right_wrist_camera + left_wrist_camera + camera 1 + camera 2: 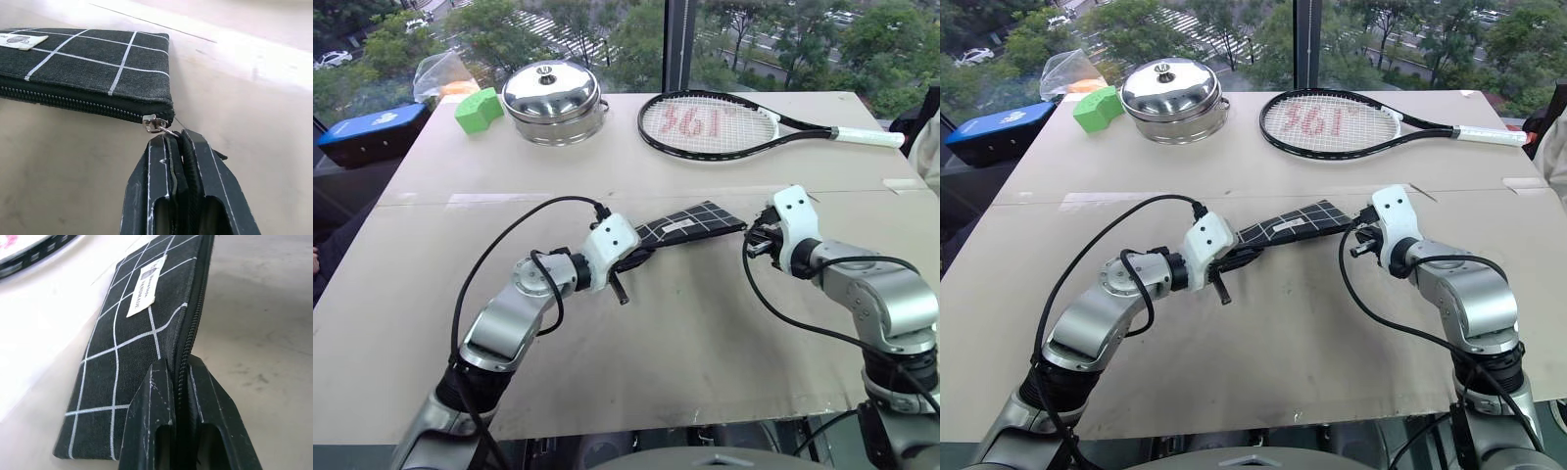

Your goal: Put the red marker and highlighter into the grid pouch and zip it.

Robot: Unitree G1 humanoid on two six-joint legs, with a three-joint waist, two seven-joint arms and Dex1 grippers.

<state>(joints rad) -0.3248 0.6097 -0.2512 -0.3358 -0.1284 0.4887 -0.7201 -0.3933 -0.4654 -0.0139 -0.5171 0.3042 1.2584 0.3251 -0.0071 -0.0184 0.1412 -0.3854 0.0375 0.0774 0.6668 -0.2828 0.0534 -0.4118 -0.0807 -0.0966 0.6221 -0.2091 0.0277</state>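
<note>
The grid pouch (690,223), black with white lines and a small white label, hangs a little above the table between my two grippers. My left gripper (178,366) is shut on its near-left end, pinching the zipper edge. The zipper (73,100) runs closed along the edge in the right wrist view. At the pouch's right corner sits the metal slider with its black pull (157,125), and my right gripper (175,141) is shut on that pull. The red marker and the highlighter are out of view.
A tennis racket (710,125) lies at the back right of the table (656,343). A steel pot with a lid (554,101) and a green block (478,108) stand at the back left. A blue box (372,132) sits beyond the left edge.
</note>
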